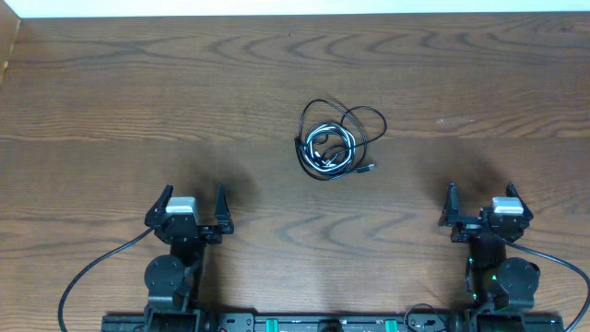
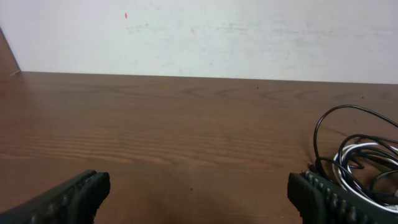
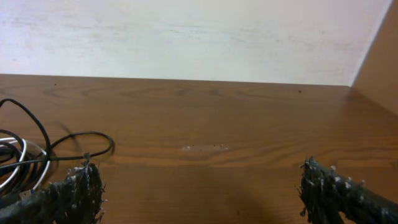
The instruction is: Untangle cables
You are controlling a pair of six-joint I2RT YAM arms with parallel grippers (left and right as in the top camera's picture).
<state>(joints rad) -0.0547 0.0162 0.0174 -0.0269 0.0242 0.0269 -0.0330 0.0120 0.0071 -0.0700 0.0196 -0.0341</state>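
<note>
Lying mid-table: cables [image 1: 324, 159], one small tangled bundle on the table [image 1: 138, 92], roughly midway between the two arms and well apart from both.
Bundle makeup: black loops cross over a white cable [image 1: 334, 148]. One black loop [image 1: 369, 115] bulges out to the far right. A small plug [image 1: 369, 169] pokes out at the near right edge.
Left arm [image 1: 184, 231]: stands at the near left of the table, pointing away from its base.
Left jaws: wide open, holding nothing. In the left wrist view both fingers [image 2: 68, 199] sit at the lower corners with bare table between them.
Cables, left wrist view: the bundle [image 2: 357, 155] shows at the right edge, beyond the right finger. A tall black loop arches over white strands. Whether any strand touches the finger, I cannot tell.
Right arm [image 1: 493, 235]: stands at the near right of the table, facing the same way.
Right jaws: wide open, holding nothing. Its fingers [image 3: 68, 196] frame bare table in the right wrist view.
Cables, right wrist view: black loops [image 3: 93, 138] and a white strand [image 3: 23, 152] lie at the left edge, just beyond the left finger.
Cords: a thick black cord [image 1: 92, 267] curves out from the left arm's wrist, and another [image 1: 553, 263] from the right arm's.
Wall [image 2: 249, 37]: white, and it meets the table's far edge.
</note>
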